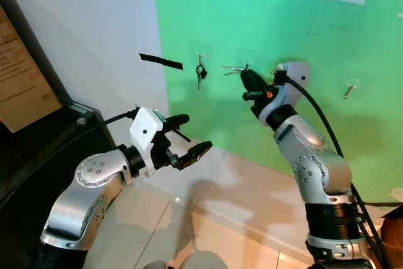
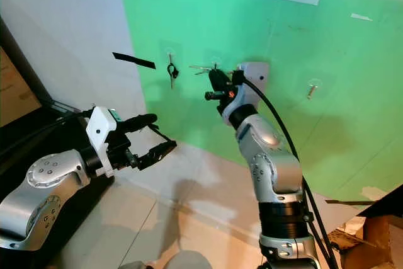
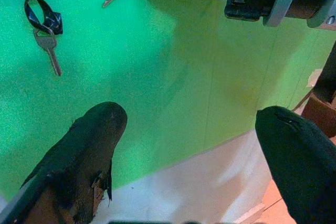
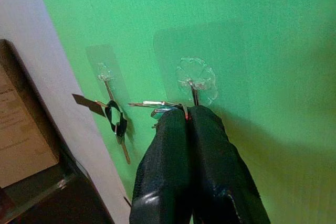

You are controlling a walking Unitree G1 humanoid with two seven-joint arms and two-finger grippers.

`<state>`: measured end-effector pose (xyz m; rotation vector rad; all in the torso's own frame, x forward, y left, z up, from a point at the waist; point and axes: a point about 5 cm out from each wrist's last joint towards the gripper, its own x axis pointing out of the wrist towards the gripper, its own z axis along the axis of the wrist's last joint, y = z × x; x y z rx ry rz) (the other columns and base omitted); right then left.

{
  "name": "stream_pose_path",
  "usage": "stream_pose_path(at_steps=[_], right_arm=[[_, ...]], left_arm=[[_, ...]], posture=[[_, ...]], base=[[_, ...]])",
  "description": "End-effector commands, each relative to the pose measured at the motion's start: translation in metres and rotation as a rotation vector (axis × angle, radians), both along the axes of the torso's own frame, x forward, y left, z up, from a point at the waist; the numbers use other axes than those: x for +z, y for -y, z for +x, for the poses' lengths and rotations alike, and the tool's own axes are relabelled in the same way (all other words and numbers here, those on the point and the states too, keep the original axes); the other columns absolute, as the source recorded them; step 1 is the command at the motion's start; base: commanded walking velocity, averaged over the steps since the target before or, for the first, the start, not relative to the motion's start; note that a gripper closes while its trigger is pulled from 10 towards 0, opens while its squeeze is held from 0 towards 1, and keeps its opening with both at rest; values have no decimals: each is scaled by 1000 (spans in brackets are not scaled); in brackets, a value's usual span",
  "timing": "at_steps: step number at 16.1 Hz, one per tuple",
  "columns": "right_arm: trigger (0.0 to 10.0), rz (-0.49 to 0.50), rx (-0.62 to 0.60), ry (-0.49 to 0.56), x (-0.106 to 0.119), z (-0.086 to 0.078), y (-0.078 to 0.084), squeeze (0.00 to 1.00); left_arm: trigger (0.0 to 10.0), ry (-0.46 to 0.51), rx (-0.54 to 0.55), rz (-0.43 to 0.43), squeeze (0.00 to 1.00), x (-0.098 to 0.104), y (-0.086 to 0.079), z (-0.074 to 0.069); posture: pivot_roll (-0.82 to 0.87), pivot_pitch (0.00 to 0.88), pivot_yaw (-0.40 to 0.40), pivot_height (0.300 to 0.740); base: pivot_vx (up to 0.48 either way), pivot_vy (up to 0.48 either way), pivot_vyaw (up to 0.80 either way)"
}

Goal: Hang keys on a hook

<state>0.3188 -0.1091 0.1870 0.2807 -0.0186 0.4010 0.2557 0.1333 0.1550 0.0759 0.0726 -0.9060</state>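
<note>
Green wall panel point(image 1: 283, 92) behind; keys point(image 4: 157, 106) pinched by closed right gripper point(image 4: 188, 113) at clear hook point(image 4: 195, 80), seen closest in the right wrist view; left gripper point(image 1: 189, 137) spread open.

Key ring hidden behind the right claw point(image 4: 188, 116) fingertips; only flat blades of the keys point(image 4: 155, 104) stick out to one side, count unclear. Foot of the clear hook point(image 4: 195, 83) covered by the same fingertips, so ring on or off the hook cannot be told. In the head views these keys point(image 1: 232, 68) are tiny silver slivers. Second key set point(image 1: 199, 75) on the neighbouring hook too small for detail there. Right-hand hook point(image 1: 350, 87) holds something small, unreadable. Brown board point(image 1: 19, 77) cut by the picture edge, print illegible. Left claw point(image 3: 194, 145) fingers cropped at the wrist picture's bottom edge.
</note>
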Motion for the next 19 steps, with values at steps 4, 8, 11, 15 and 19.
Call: stream_pose_path(at_steps=[4, 8, 11, 15, 19], right_arm=[[10000, -86, -4, 39, 4, 4, -3, 0], [10000, 30, -35, 173, 30, 3, 5, 0], [10000, -21, 63, 217, 33, -4, 2, 0], [10000, -80, 104, 164, 22, -6, 1, 0], [10000, -146, 84, 65, 3, -5, 3, 0]], left_arm=[[10000, 25, -10, 11, 0, 6, 3, 0], [10000, 27, -11, 12, 0, 5, 3, 0], [10000, 28, -16, 13, 0, 5, 4, 0], [10000, 27, -19, 15, 0, 4, 5, -1], [10000, 25, -22, 13, 0, 4, 5, -1]], posture=[[-30, 0, 13, 740], [-31, 0, 11, 740], [-31, 0, 12, 740], [-32, 0, 11, 740], [-33, 0, 11, 740]], base=[[0, 0, 0], [0, 0, 0], [0, 0, 0], [0, 0, 0], [0, 0, 0]])
